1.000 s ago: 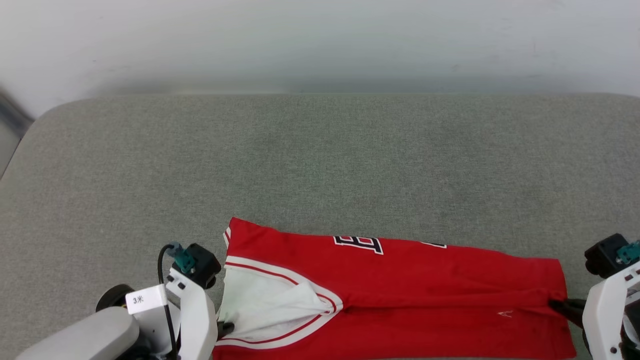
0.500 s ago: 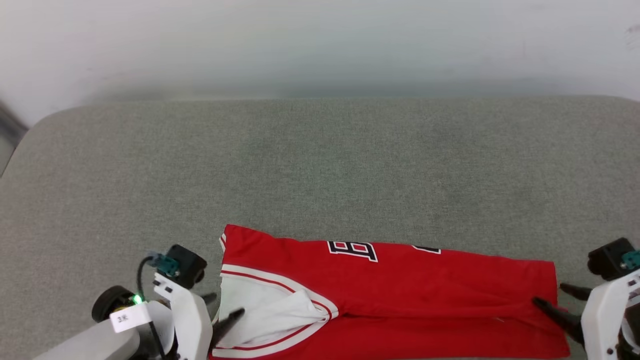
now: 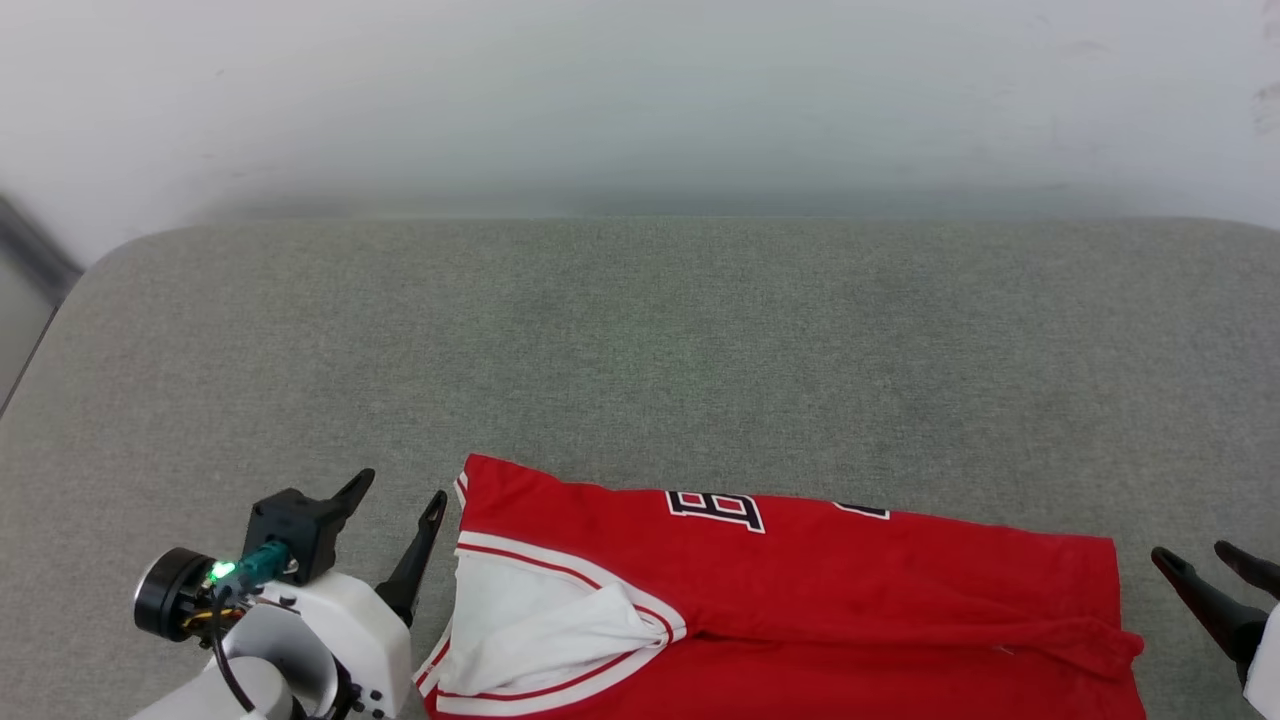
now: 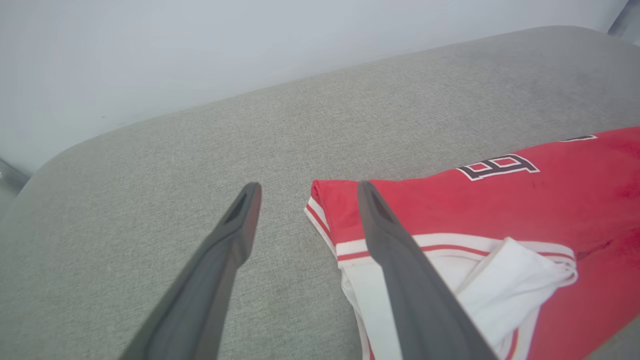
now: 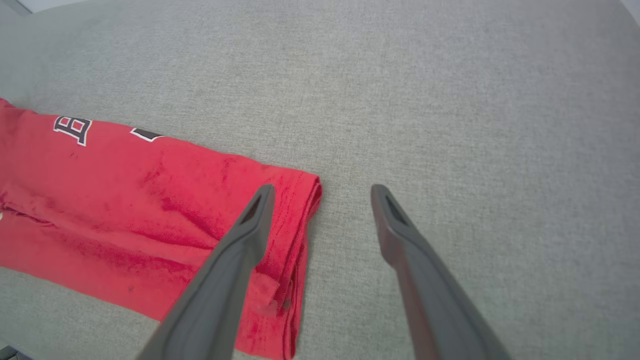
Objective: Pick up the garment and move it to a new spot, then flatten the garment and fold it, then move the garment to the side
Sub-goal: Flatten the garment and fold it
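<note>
The garment (image 3: 800, 600) is a red jersey with white striped trim, folded lengthwise into a long band along the near edge of the grey surface. A black number shows at its far fold (image 3: 715, 508). My left gripper (image 3: 395, 500) stands open just left of the collar end, free of the cloth. In the left wrist view the garment (image 4: 500, 210) lies to the right of my open left gripper (image 4: 307, 192). My right gripper (image 3: 1195, 558) is open beside the hem end. In the right wrist view the garment (image 5: 125, 210) lies left of my open right gripper (image 5: 320, 192).
A grey fabric-covered surface (image 3: 640, 340) stretches wide beyond the garment, rounded at its far left corner. A pale wall (image 3: 640, 90) rises behind it. A dark strip (image 3: 35, 250) shows at the far left edge.
Both grippers let go of the garment ends and opened. Each has drawn away outward from the cloth, and the garment now lies loose on the surface.
</note>
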